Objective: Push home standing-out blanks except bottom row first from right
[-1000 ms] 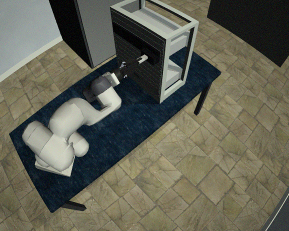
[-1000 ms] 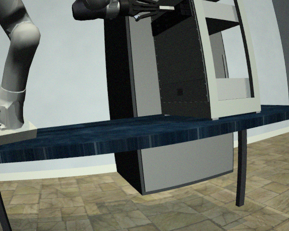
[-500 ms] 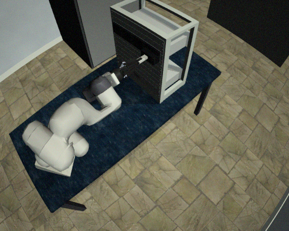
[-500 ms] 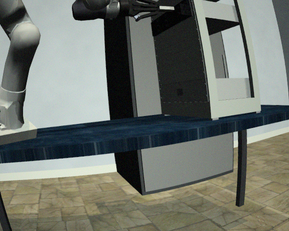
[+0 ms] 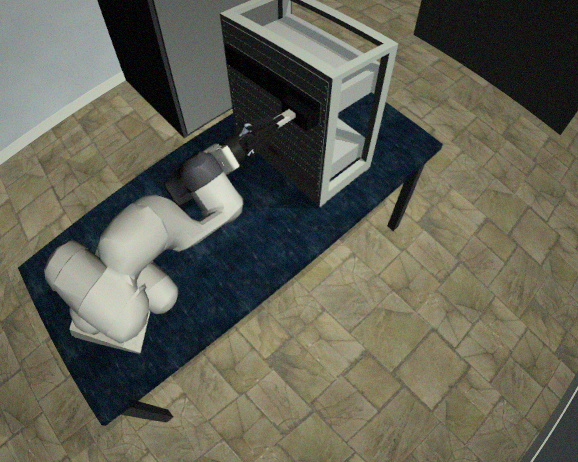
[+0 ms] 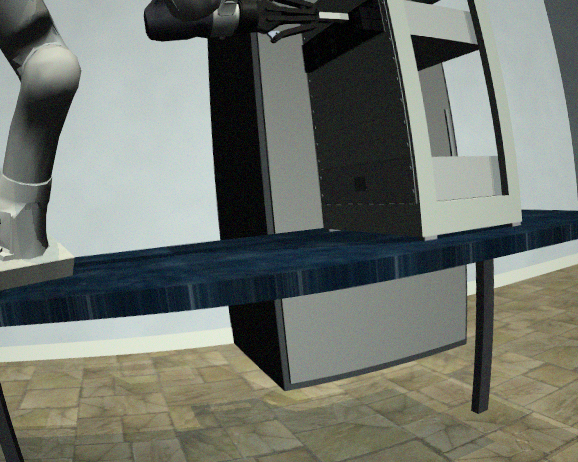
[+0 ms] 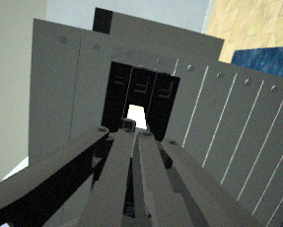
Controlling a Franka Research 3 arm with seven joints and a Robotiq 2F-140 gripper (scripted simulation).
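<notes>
The rack (image 5: 308,93) stands at the far right end of the dark blue table, its black slatted front facing my arm. The black storage chassis (image 5: 276,87) juts out of the upper part of that front. My gripper (image 5: 287,118) is closed on a light-coloured bar, which reaches from its fingertips towards the chassis face near its right end. In the wrist view the bright end of the bar reaches towards three dark blanks (image 7: 140,89). In the exterior view the bar reaches towards the chassis at the top edge. Which blanks stand out I cannot tell.
A tall grey and black cabinet (image 5: 181,55) stands behind the table, left of the rack. A dark panel (image 5: 506,50) is at the far right. The arm's base (image 5: 106,310) sits at the table's near left end.
</notes>
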